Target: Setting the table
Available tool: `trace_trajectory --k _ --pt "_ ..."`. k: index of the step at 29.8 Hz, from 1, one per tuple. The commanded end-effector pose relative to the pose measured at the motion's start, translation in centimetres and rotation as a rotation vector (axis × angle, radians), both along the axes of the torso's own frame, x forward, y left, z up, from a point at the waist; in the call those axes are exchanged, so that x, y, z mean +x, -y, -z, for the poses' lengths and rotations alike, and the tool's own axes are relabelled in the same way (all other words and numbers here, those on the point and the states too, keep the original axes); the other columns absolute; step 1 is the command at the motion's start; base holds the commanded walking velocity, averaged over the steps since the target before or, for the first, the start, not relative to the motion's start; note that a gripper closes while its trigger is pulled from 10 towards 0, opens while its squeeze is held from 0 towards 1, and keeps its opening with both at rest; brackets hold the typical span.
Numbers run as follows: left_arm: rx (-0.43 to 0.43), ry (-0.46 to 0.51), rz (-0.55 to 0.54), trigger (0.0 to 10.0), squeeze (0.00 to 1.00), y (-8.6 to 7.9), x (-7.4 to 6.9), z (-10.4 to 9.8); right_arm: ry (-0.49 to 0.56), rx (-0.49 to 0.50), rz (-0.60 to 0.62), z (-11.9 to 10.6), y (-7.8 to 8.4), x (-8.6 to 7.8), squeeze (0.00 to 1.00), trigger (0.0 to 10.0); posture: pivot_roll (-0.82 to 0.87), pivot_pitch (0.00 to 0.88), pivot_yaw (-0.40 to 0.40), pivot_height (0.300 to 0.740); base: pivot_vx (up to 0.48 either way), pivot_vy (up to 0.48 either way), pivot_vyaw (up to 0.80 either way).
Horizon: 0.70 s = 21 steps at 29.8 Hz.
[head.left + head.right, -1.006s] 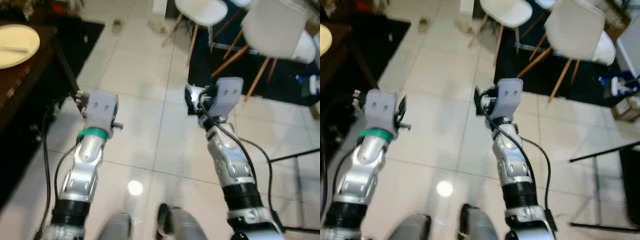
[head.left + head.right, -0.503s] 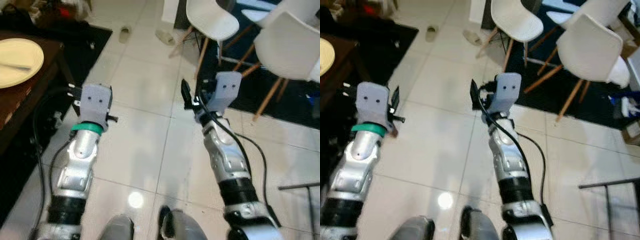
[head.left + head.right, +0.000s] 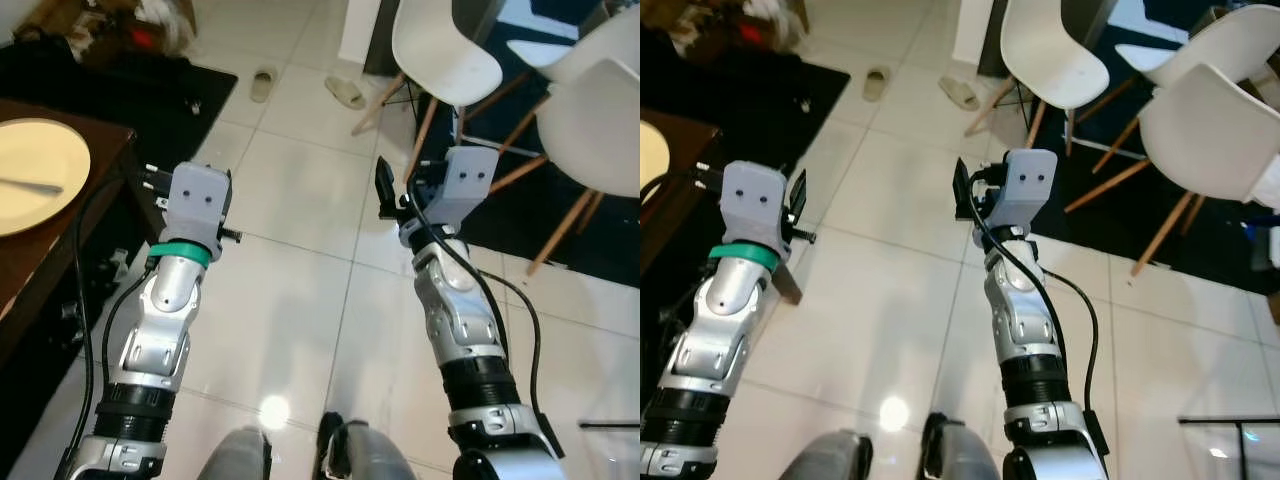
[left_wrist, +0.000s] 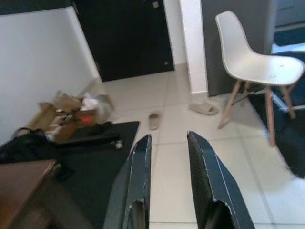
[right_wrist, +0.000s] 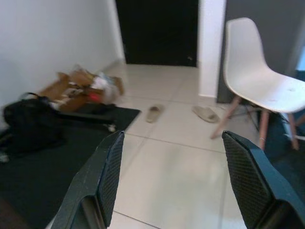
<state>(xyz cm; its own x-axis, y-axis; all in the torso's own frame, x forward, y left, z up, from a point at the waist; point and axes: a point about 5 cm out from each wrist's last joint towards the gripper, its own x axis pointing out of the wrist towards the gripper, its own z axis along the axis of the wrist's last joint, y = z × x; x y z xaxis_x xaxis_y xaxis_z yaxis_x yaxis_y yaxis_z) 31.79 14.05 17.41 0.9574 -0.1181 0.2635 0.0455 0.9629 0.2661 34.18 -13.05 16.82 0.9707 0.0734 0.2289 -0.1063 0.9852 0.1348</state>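
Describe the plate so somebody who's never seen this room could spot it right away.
Start at the dark wooden table on the robot's left. The plate lies on its top, round and pale yellow, with a thin utensil across it, the one light thing on that dark wood.

Count: 1 table (image 3: 75,235), dark wood. 1 plate (image 3: 35,172) on it, 1 utensil (image 3: 32,185) lying across the plate. 3 white chairs: chair one (image 3: 445,55), chair two (image 3: 600,110), chair three. 2 slippers on the tiles: slipper one (image 3: 263,84), slipper two (image 3: 346,93). 2 dark rugs: rug one (image 3: 120,85), rug two (image 3: 560,215). 1 cardboard pile (image 5: 78,88) by the wall.
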Motion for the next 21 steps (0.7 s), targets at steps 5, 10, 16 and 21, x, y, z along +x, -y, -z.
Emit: trace_trajectory --k 5,10,16,21 --pt "0.017 -0.016 0.006 10.0 0.00 0.0 -0.1 0.6 0.003 0.020 0.023 0.0 0.4 0.1 0.00 10.0 0.20 0.068 -0.021 0.740 0.470 0.000 0.00" --pt "0.025 -0.001 0.021 10.0 0.00 0.3 -0.1 0.3 0.018 0.029 0.034 -0.3 0.6 0.1 0.00 10.0 0.20 0.069 -0.020 0.740 0.423 0.000 0.00" --pt "0.021 0.087 0.074 10.0 0.00 1.0 -0.5 -1.8 0.119 0.082 0.017 -2.9 0.6 0.1 0.00 10.0 0.20 0.073 -0.020 0.740 0.063 0.000 0.00" --pt "-0.134 0.059 0.075 10.0 0.00 0.7 -0.3 -3.4 0.180 0.102 -0.023 -4.8 0.2 0.3 0.00 10.0 0.21 0.076 -0.024 0.740 0.000 0.000 0.00"
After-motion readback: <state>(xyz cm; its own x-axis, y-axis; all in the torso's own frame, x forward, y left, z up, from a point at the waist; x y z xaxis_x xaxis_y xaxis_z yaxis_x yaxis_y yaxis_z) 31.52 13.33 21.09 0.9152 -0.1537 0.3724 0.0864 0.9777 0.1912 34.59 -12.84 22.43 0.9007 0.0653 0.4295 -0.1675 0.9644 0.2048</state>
